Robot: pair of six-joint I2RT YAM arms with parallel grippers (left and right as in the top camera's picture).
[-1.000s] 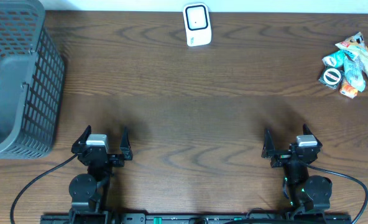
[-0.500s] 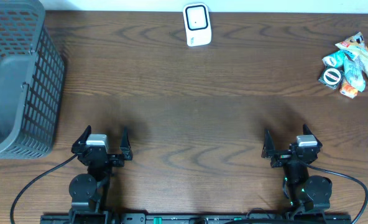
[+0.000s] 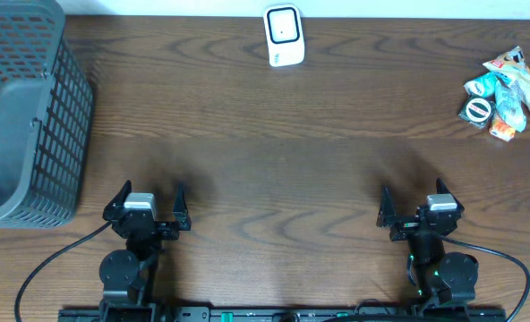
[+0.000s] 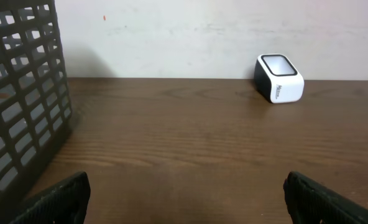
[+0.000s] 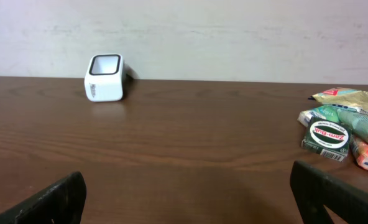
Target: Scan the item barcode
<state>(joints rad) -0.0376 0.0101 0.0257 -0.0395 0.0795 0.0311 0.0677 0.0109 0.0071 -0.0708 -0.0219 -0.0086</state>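
A white barcode scanner (image 3: pixel 284 36) with a dark window stands at the table's far edge, also seen as the scanner (image 4: pixel 279 78) in the left wrist view and the scanner (image 5: pixel 105 78) in the right wrist view. A heap of small packaged items (image 3: pixel 507 93) lies at the far right; the right wrist view shows the items (image 5: pixel 345 131), among them a rectangular dark green box (image 5: pixel 327 137). My left gripper (image 3: pixel 149 196) sits open near the front left with nothing between its fingers. My right gripper (image 3: pixel 414 196) sits open near the front right, likewise empty.
A dark grey mesh basket (image 3: pixel 23 116) stands at the far left, its wall (image 4: pixel 19 106) filling the left of the left wrist view. Brown wooden table (image 3: pixel 274 161) stretches between the grippers and the scanner. A pale wall rises behind the table.
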